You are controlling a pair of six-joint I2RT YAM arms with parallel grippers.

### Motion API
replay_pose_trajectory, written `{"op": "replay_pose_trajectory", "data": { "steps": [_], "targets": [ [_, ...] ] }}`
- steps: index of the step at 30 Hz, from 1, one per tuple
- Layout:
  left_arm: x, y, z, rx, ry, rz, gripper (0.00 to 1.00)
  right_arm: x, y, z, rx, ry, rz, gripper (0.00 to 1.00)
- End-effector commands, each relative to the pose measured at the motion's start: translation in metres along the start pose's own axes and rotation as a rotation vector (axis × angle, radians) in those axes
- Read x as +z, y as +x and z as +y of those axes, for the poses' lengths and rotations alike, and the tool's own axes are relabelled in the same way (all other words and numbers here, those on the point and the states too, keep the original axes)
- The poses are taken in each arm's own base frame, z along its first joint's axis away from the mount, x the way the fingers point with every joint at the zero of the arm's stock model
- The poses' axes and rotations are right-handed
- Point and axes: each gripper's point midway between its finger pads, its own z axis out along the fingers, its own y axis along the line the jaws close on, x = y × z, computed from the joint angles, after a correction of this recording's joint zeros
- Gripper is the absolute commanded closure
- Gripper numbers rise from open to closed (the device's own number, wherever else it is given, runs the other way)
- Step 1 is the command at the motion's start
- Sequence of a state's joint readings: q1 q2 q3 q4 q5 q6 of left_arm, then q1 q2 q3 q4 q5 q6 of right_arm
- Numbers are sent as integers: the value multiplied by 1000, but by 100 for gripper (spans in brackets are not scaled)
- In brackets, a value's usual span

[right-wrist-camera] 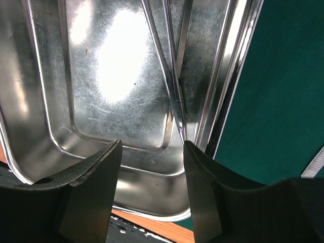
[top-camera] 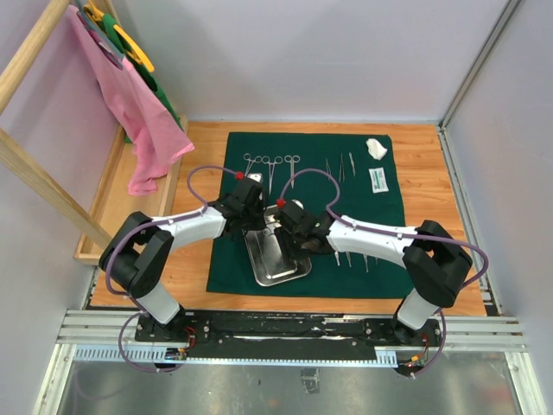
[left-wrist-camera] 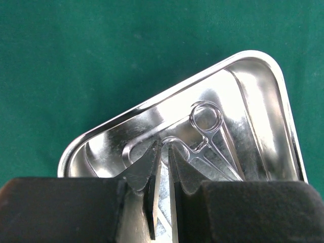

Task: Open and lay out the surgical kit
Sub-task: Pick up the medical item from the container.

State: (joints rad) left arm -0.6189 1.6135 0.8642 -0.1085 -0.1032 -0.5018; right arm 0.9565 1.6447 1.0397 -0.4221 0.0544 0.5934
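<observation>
The table (top-camera: 432,156) carries the cloth (top-camera: 233,173), already spread flat, so the opening part looks done. The tray (top-camera: 278,268) sits near the cloth's near edge, left of centre, with both arms bent in over it.

On the far half of the cloth lie a row of forceps (top-camera: 270,164) and, right of them, tweezers (top-camera: 346,164). More thin tools (top-camera: 356,258) lie just right of the tray. The packet (top-camera: 378,179) is at far right and the gauze (top-camera: 377,148) is beyond it at the corner.

One tool (left-wrist-camera: 205,121) with ring handles lies flat in the tray.

The right gripper (right-wrist-camera: 152,147) hangs above the tray's corner with its jaws wide apart and empty. The tool's thin shanks run along the tray wall ahead of it. The left gripper (left-wrist-camera: 163,147) is low over the tray, its jaws parted only by a narrow slit. I see nothing pinched there, and one ring lies just beyond the tips.

The step in hand is probably emptying the tray. Next comes a fine pinch on a ring or shank lying flat on slick steel. The tray may slide, so the right gripper could steady its rim. Then the tool goes to a free spot in the far row.
</observation>
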Motion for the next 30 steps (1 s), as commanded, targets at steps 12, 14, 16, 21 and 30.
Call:
{"op": "replay_pose_trajectory", "data": {
  "steps": [12, 14, 16, 21, 30],
  "targets": [
    [15, 10, 3, 53, -66, 36, 92, -6, -5, -16, 19, 8, -20, 43],
    [18, 13, 6, 55, -77, 44, 95, -6, -6, -18, 19, 8, -19, 43],
    [19, 16, 8, 57, -85, 52, 98, -6, -7, -19, 20, 8, -20, 43],
    [23, 21, 12, 62, -99, 65, 99, -5, -14, -21, 10, 4, -17, 43],
    [30, 26, 15, 74, -113, 78, 100, 3, -32, -29, -82, 48, 15, 44]
  ]
}}
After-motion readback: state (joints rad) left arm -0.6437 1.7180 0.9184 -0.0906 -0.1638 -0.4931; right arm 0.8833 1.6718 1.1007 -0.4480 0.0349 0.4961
